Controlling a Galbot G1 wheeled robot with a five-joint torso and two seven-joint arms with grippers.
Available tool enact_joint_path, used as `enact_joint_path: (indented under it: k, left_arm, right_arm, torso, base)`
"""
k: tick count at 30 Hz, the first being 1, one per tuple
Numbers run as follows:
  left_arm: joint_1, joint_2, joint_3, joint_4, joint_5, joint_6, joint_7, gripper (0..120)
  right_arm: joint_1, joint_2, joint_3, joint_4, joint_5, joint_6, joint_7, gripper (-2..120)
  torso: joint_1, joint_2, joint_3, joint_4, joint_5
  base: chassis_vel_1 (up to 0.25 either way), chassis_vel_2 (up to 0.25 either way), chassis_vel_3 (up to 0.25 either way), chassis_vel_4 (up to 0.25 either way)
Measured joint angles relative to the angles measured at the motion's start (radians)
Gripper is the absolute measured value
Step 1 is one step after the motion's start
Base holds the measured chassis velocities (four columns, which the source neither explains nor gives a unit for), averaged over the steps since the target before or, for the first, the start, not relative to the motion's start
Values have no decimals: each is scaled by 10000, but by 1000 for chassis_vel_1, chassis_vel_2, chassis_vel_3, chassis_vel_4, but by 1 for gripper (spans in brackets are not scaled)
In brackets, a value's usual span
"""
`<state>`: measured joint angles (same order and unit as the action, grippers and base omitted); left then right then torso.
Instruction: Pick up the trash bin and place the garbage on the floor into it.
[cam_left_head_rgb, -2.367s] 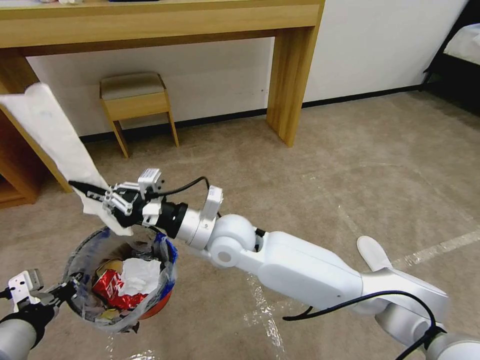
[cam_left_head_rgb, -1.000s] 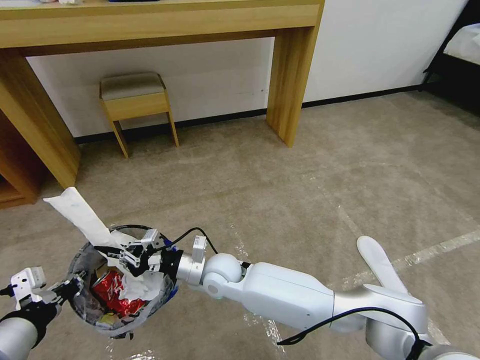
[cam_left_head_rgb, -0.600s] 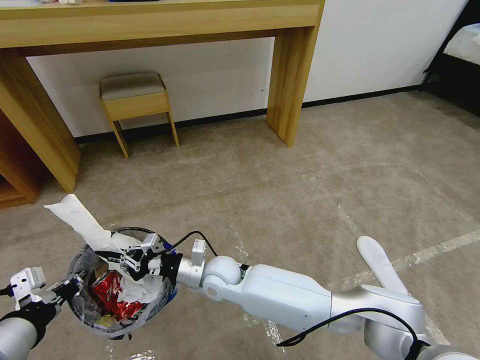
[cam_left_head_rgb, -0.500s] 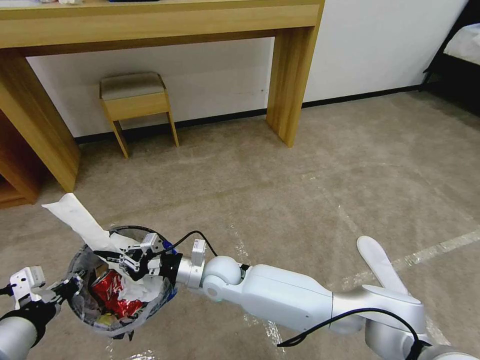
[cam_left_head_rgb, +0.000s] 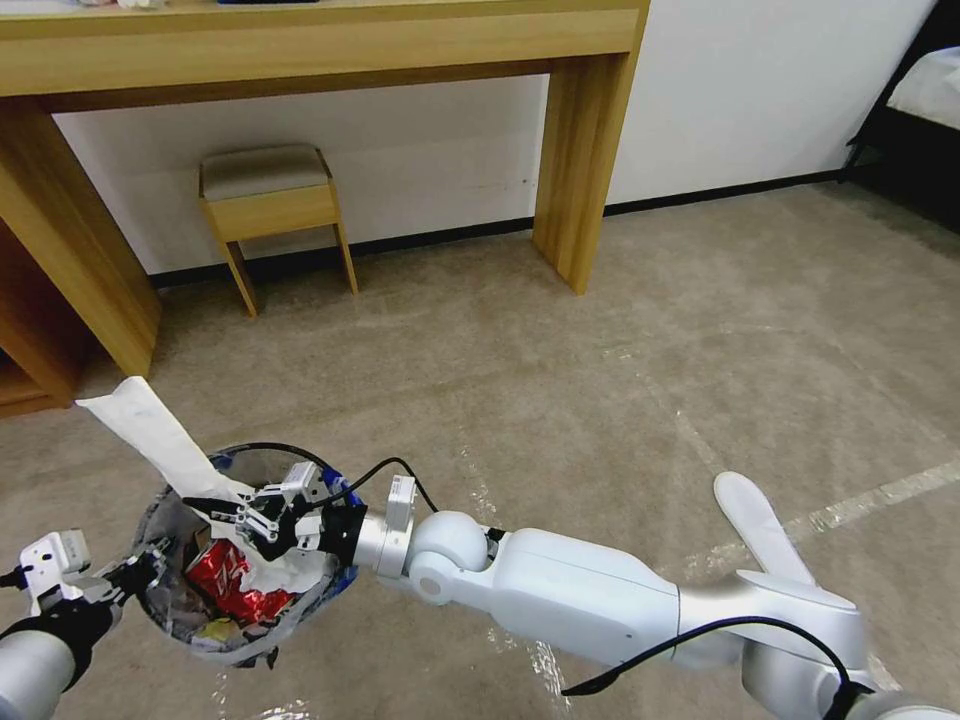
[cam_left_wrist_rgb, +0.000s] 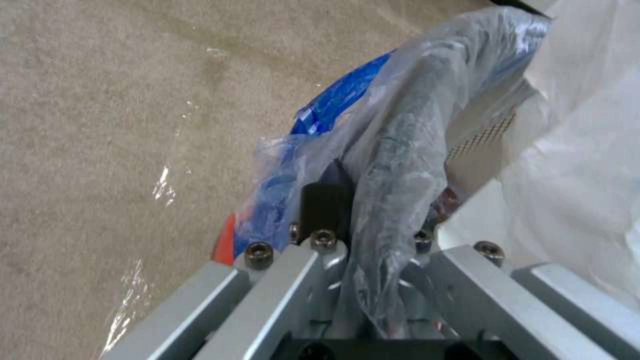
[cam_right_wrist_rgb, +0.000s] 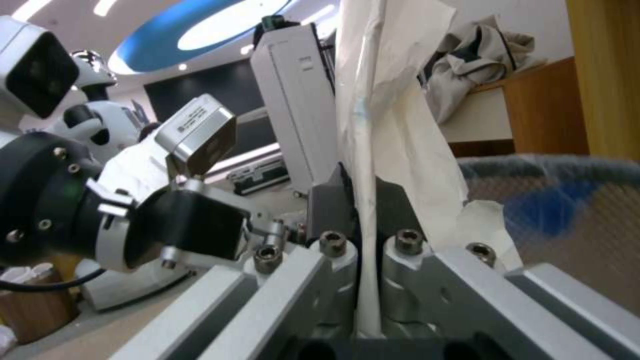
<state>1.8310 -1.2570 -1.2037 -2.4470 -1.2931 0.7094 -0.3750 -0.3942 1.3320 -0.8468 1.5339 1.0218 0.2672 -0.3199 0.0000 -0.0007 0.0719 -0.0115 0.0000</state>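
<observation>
A: Right, status on the right gripper (cam_left_head_rgb: 222, 507)?

B: Over the mouth of the trash bin (cam_left_head_rgb: 335, 585), jaws closed tight on a flat white slipper (cam_left_head_rgb: 150, 433). In the right wrist view the slipper (cam_right_wrist_rgb: 390, 125) is pinched between both pads with no gap. The free end sticks up and out past the bin's far rim toward the desk leg (cam_left_head_rgb: 70, 270); the lower end is down inside the bin.

A: Left gripper (cam_left_head_rgb: 140, 577)?

B: At the bin's near-left edge. The left wrist view has its jaws (cam_left_wrist_rgb: 373, 250) closed on the rim with the clear bag liner (cam_left_wrist_rgb: 400, 150) bunched between them. Bin is held just above the floor (cam_left_head_rgb: 600, 350).

A: Contents?

B: Crushed red can (cam_left_head_rgb: 225, 585), crumpled white tissue (cam_left_head_rgb: 285, 565), something yellowish at the bottom that I cannot identify.

A: Anything left on the carpet?

B: A white slipper (cam_left_head_rgb: 755, 520) lies flat by the right arm's elbow, beside a tape line (cam_left_head_rgb: 880, 495). A stool (cam_left_head_rgb: 270, 205) sits under the desk, well apart from the bin.
</observation>
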Motion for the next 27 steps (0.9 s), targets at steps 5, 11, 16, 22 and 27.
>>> enact_joint_path:
  k: [5,11,16,22,27]
  left_arm:
    - [-38,5,-1,30,-30,-2,-32,1]
    - [-64,1,19,81,-28,-2,-45,1]
    - [-82,1,21,126,-21,-2,-52,1]
    - [-99,41,-2,146,-40,-2,-59,1]
    - [-187,52,46,220,-45,3,-69,1]
  right_arm:
    - [-102,-221,100,219,-93,-25,61,0]
    - [-124,-340,166,308,-132,-25,64,0]
    - [-125,-394,220,335,-157,-25,64,0]
    - [-98,-455,285,362,-173,-16,52,0]
    - [-97,-544,338,384,-180,0,40,0]
  torso:
    - [0,0,0,0,1]
    - [0,0,0,0,1]
    - [0,0,0,0,1]
    - [0,0,0,0,1]
    - [0,0,0,1,0]
  base:
    - [0,0,0,0]
    - [0,0,0,0]
    - [0,0,0,0]
    - [0,0,0,0]
    - [0,0,0,0]
